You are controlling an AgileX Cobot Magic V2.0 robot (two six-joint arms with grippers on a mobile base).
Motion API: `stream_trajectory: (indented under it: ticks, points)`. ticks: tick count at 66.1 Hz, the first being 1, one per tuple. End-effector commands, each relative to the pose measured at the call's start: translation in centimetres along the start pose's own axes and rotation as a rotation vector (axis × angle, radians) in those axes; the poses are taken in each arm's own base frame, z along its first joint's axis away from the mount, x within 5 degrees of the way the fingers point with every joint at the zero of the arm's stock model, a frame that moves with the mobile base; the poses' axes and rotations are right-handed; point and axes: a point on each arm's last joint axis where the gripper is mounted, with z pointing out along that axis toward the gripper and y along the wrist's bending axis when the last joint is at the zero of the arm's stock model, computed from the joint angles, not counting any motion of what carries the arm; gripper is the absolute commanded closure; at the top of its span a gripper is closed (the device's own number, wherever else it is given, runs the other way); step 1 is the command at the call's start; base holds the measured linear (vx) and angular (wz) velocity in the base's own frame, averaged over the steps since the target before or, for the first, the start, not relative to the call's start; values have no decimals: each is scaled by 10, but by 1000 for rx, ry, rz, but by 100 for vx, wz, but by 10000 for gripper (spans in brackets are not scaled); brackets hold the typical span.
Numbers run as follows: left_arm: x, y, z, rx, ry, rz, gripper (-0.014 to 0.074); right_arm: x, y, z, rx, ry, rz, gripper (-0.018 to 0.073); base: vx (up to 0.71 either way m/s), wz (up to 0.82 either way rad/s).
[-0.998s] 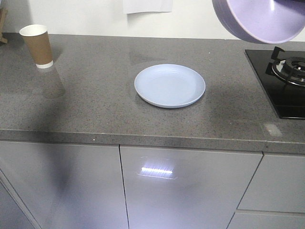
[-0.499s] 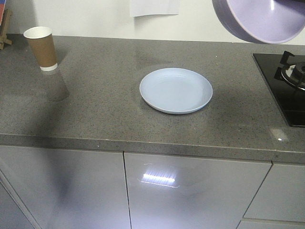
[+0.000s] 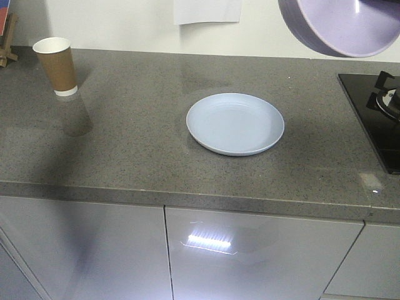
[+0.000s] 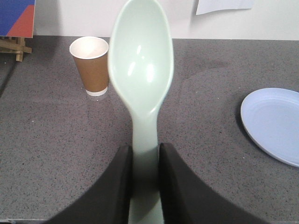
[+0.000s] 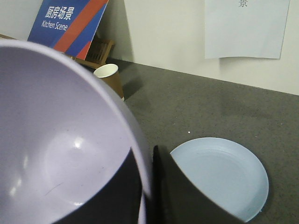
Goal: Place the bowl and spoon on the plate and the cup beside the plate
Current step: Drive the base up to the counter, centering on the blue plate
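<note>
Left gripper (image 4: 145, 149) sits lower centre of its wrist frame, both dark fingers (image 4: 117, 186) clamped on the handle of the spoon (image 4: 141, 60), one per side. Right gripper (image 5: 144, 156) is at bottom centre of its frame, pinching the rim of the bowl (image 5: 56, 140): one finger inside the wall, one outside.
</note>
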Motion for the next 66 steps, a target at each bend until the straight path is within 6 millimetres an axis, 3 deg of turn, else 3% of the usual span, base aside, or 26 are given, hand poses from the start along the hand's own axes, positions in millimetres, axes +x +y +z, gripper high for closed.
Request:
stream_trajectory:
  ticks: [1, 66]
  points:
    - [-13, -2, -13, 21, -108, -11, 602, -15, 10, -12, -5, -102, -11, 569, 3, 0]
    - [-13, -2, -13, 21, -108, -11, 602, -15, 10, -12, -5, -102, -11, 569, 3, 0]
